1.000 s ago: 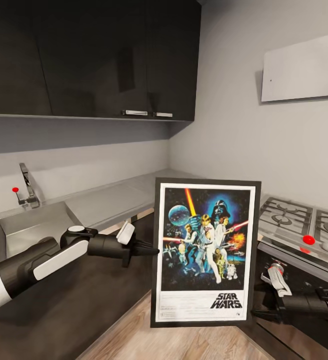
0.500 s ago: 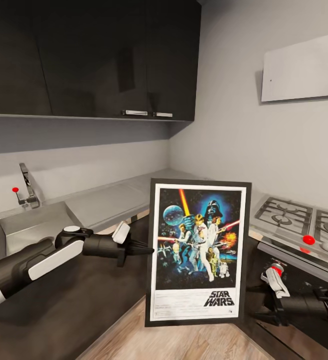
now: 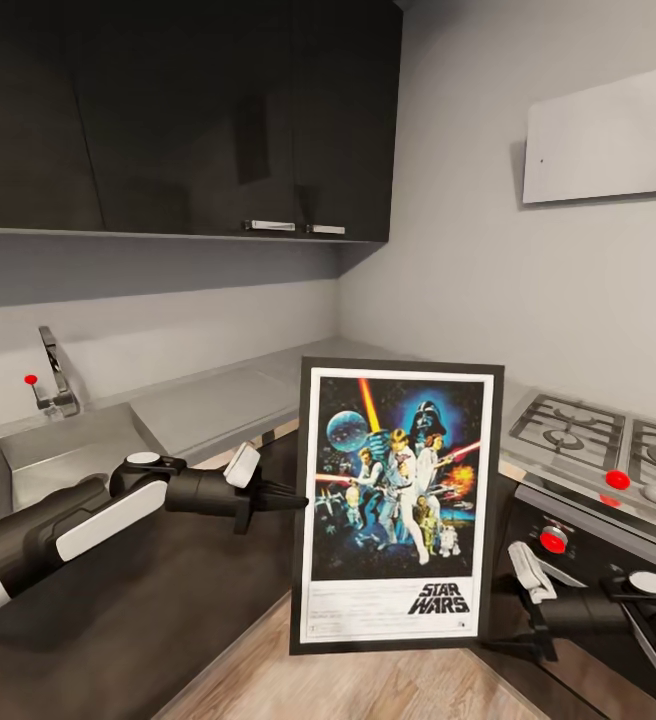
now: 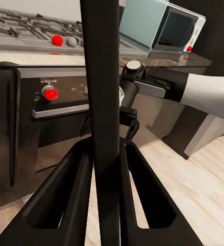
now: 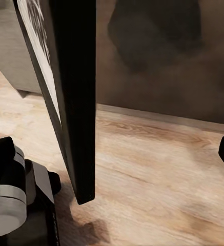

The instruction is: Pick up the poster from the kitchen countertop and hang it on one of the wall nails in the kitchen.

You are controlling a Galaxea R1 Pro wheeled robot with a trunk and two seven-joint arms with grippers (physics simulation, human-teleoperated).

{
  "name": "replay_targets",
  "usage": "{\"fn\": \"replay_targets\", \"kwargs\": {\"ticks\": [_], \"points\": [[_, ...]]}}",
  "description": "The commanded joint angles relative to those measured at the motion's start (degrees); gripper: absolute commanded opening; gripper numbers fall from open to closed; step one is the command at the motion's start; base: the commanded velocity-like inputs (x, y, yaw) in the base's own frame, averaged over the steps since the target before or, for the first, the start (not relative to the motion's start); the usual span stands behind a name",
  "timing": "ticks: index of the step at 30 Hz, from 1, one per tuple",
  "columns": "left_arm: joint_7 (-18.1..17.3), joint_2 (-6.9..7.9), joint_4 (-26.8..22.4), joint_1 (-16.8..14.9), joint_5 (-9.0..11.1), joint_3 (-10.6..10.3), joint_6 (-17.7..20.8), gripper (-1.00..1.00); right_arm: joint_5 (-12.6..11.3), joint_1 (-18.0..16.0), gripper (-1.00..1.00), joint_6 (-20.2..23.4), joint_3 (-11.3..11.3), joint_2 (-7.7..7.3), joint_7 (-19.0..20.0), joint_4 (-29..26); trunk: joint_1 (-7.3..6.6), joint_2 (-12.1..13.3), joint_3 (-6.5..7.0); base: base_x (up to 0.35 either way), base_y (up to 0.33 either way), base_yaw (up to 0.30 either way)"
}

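Head view: left gripper (image 3: 293,497) clamps the poster (image 3: 396,505) at its 9 o'clock edge, upright for hanging; right gripper (image 3: 503,625) at 5 o'clock, spread, off it.

A long steel kitchen countertop (image 3: 230,398) runs along the back wall and turns the corner to the right, sitting over dark cabinet fronts (image 3: 138,610). Sunk into it at the left is a sink (image 3: 63,455), with a tap (image 3: 56,375) standing at its back edge. On the right-hand stretch a gas hob (image 3: 593,440) is set into the top, its grates dark against the steel, with a red knob (image 3: 618,480) at the front. Below lies a pale wood floor (image 3: 368,685).
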Motion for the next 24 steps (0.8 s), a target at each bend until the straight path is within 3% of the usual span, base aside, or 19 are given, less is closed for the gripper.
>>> {"fn": "replay_targets", "kwargs": {"ticks": [1,24], "points": [[0.1,0.04,0.0,-0.1,0.5,-0.2,0.3,-1.0,0.1,-0.1,1.0,0.6,-0.1,0.04,0.3,-0.1,0.0,0.0,-0.07,0.0,0.0,0.0],[0.1,0.03,-0.2,-0.1,0.6,-0.2,0.3,-1.0,0.1,-0.2,1.0,0.6,0.0,0.55,0.3,-0.2,0.0,0.0,-0.07,0.0,0.0,0.0]]}}
